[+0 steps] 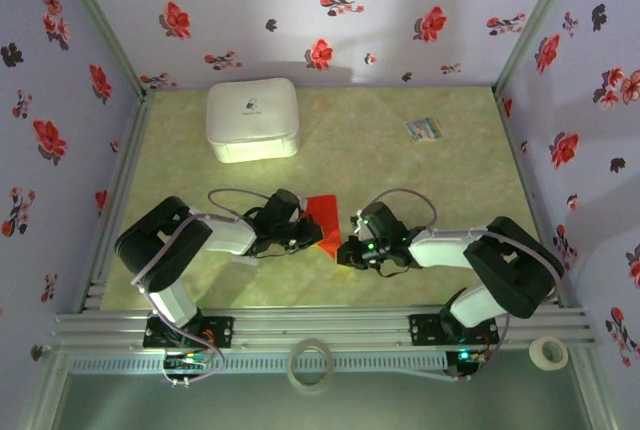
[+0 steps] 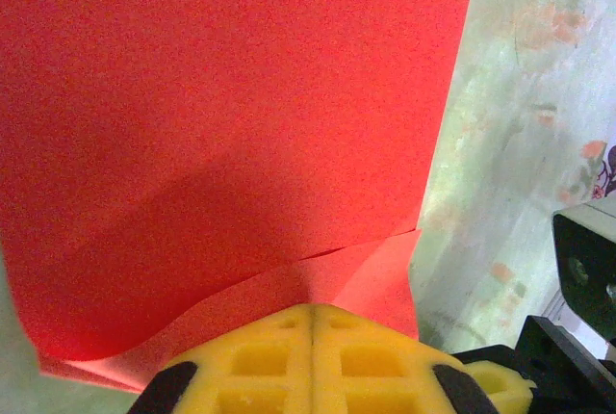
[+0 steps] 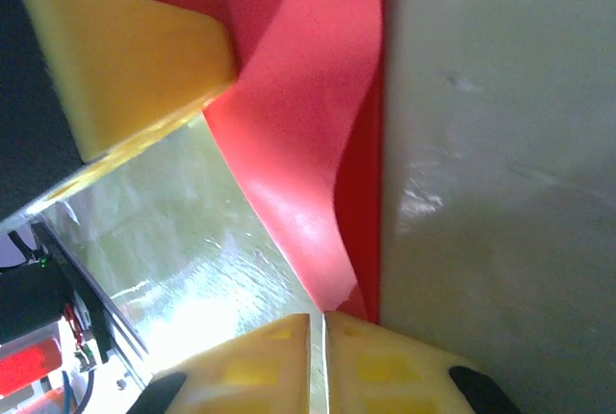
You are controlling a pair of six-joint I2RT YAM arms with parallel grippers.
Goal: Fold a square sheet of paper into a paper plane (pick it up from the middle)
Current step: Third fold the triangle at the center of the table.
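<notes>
Top external catching the square sheet of paper wedged between left gripper and right gripper, toward the near side, running lengthwise front to back. Clamping opposite edges, left jaws clenched on it, right jaws still closing, equally close. Showing bright red, doubled over, bowing between pinches.

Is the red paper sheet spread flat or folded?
Partly folded: the red paper sheet bends over itself, two layers meeting at the shut left gripper.
</notes>
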